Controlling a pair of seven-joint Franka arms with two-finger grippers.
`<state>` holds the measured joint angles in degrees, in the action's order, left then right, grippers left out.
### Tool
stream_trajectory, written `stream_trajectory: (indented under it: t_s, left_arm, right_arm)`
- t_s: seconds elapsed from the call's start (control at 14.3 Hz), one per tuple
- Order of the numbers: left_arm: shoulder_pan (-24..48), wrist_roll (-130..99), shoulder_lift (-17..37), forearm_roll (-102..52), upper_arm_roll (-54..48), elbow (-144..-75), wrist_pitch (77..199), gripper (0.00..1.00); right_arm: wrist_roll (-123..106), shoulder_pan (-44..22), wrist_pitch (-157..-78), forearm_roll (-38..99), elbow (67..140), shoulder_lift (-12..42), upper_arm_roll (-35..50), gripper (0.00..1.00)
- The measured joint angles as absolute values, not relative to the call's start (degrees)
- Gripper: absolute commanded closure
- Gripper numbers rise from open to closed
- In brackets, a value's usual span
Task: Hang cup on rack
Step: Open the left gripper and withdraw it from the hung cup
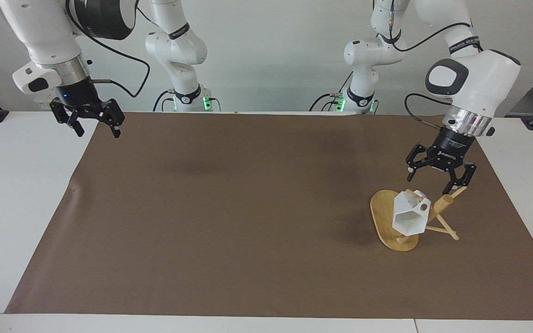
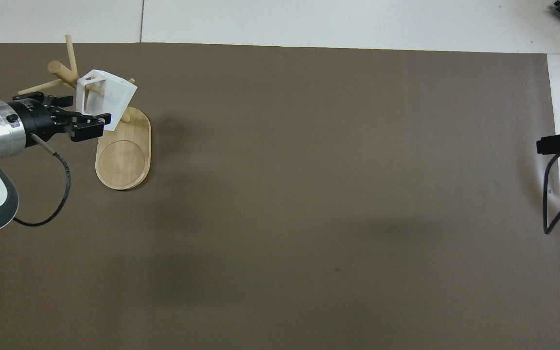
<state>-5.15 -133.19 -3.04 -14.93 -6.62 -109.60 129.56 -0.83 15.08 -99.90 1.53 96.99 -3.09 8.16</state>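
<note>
- Fingers of the left gripper [image 1: 437, 181] are spread wide and hold nothing; it hangs above the rack [image 1: 393, 221], clear of the cup [image 1: 410, 216], with one fingertip close to the tip of an upper peg [image 1: 456, 191].
- Hung by its handle hole on a thin peg, the cup tilts over the rack's oval base, mouth facing away from the robots and somewhat down.
- Both rack and cup sit at the left arm's end of the brown mat [image 1: 229, 208].
- Over the mat's side edge at the right arm's end, the right gripper [image 1: 94, 124] waits with its fingers also apart and empty.
- Judging from this, the hang looks done and only a retreat remains.
- Risk: a sideways pull-away could catch that upper peg and rock the light rack, or nudge the cup so it slides off its slim peg. Lifting straight up first would avoid both.
</note>
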Motion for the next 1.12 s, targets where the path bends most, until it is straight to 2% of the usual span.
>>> stream_trajectory:
  t_s: [0.56,1.12]
  left_arm:
    - [-5.62,-106.15,-3.36,-8.91,-6.04,-96.95,110.43,0.00]
    - [-5.66,-46.08,-3.96,-6.41,-5.18,-97.02,104.26,0.00]
  right_arm:
    - [-0.91,15.12,-99.85,1.50,96.99,-3.23,8.01,0.00]
    - [-2.63,15.17,-99.85,1.49,96.99,-3.25,7.90,0.00]
